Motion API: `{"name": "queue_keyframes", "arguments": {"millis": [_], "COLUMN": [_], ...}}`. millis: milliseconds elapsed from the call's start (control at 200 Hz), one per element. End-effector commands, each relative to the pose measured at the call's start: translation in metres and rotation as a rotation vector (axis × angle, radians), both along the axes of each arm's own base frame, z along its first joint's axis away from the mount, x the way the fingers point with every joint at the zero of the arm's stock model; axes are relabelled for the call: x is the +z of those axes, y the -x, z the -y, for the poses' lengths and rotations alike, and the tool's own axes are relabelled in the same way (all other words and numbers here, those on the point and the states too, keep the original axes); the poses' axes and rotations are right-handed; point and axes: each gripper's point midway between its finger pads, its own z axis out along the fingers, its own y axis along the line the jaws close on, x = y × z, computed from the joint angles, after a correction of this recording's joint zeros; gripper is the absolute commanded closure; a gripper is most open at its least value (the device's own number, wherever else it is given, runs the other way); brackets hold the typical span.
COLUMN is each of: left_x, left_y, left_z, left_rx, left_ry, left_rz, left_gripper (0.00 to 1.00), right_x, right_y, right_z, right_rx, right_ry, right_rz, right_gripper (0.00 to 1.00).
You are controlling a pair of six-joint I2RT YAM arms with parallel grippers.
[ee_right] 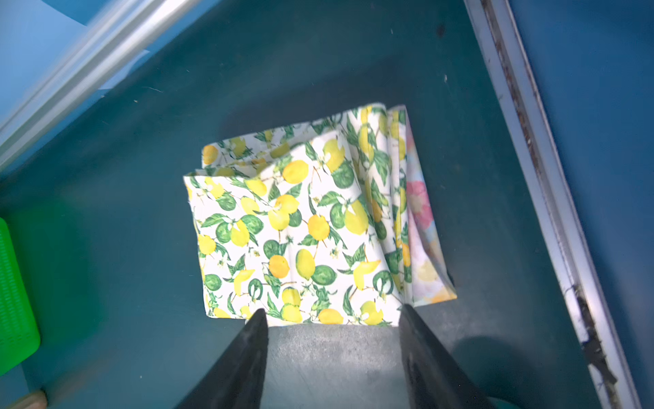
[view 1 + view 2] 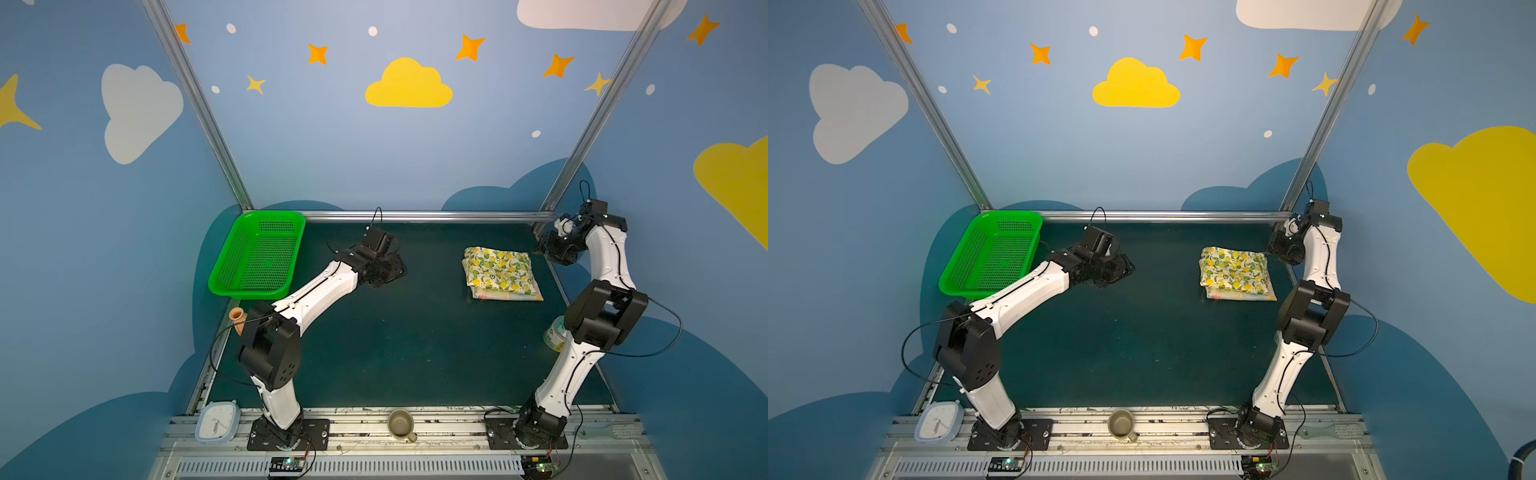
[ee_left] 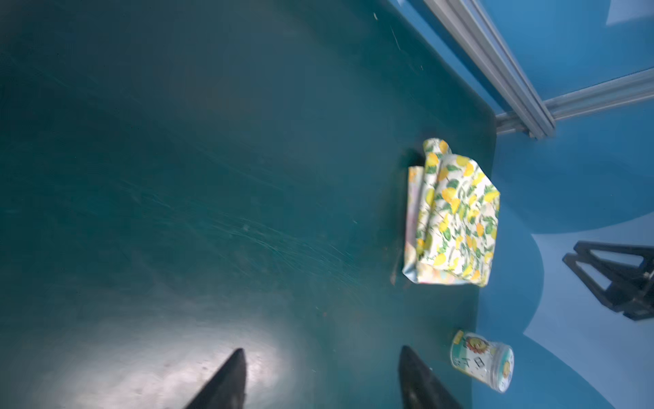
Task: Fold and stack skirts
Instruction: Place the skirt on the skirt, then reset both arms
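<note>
In both top views, a mug point(image 2: 401, 424) sits at the bottom centre on the rail, with a clock point(image 2: 217, 420) to its left. Farther in, the left gripper point(image 3: 322, 350) hangs left of centre over the bare green mat point(image 2: 415, 340), jaws wide and empty. Right of centre, the lemon skirt point(image 2: 498, 270) lies folded on top of the folded floral skirt point(image 1: 421, 212), whose edge shows along one side. The right gripper point(image 1: 333, 311) hovers near them at the mat's right edge, jaws wide, holding nothing. A green basket point(image 2: 257, 253) sits in the far left corner.
</note>
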Motion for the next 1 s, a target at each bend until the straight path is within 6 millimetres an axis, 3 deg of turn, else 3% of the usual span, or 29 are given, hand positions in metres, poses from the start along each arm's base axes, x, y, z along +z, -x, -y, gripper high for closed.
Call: {"name": "queue_keyframes", "arguments": {"millis": [0, 85, 175, 270, 471, 576, 761, 996], "left_x": [0.013, 0.021, 0.030, 0.035, 0.037, 0.039, 0.018, -0.017], "left_y": [-0.006, -0.007, -0.004, 0.003, 0.025, 0.033, 0.045, 0.045], "left_z": [-0.033, -0.063, -0.104, -0.154, -0.239, -0.258, -0.288, -0.295], "left_rx": [0.057, 0.115, 0.208, 0.335, 0.499, 0.513, 0.558, 0.517], "left_ry": [-0.043, -0.085, -0.153, -0.235, -0.431, -0.536, -0.716, -0.820], "left_rz": [0.061, 0.087, 0.115, 0.133, 0.209, 0.342, 0.372, 0.401], "left_gripper": [0.17, 0.00, 0.00, 0.00, 0.00, 0.00, 0.00, 0.00], "right_x": [-0.009, -0.013, -0.021, -0.025, -0.030, -0.032, -0.043, -0.068], "right_y": [0.016, 0.027, 0.041, 0.055, 0.084, 0.093, 0.098, 0.101], "right_z": [-0.011, -0.029, -0.047, -0.069, -0.100, -0.098, -0.095, -0.101], "right_rx": [-0.040, -0.029, -0.034, -0.009, 0.017, -0.001, -0.035, 0.013], "right_ry": [0.002, 0.001, 0.025, 0.071, 0.199, 0.271, 0.301, 0.364], "right_rz": [-0.045, -0.027, -0.019, 0.024, 0.153, 0.213, 0.308, 0.383], "right_gripper": [0.41, 0.39, 0.35, 0.22, 0.17, 0.12, 0.11, 0.11]}}
